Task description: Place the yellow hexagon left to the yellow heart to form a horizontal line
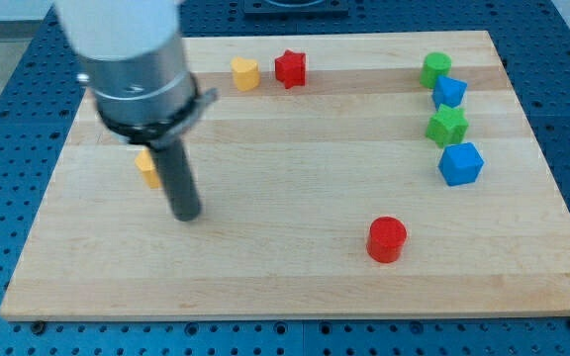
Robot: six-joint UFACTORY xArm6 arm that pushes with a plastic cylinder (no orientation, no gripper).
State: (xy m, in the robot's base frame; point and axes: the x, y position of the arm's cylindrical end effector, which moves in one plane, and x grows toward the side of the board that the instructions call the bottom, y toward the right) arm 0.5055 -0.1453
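The yellow heart (245, 73) sits near the view's top, left of centre, with a red star (290, 68) just to its right. The yellow hexagon (147, 168) lies at the view's left, well below and to the left of the heart, partly hidden behind my rod. My tip (186, 215) rests on the board just to the right of and slightly below the hexagon, close to it or touching it.
At the view's right stand a green cylinder (436, 68), a blue block (449, 92), a green star (447, 126) and a blue hexagon-like block (460, 163). A red cylinder (386, 239) sits at lower centre right. The wooden board (295, 287) ends near the view's bottom.
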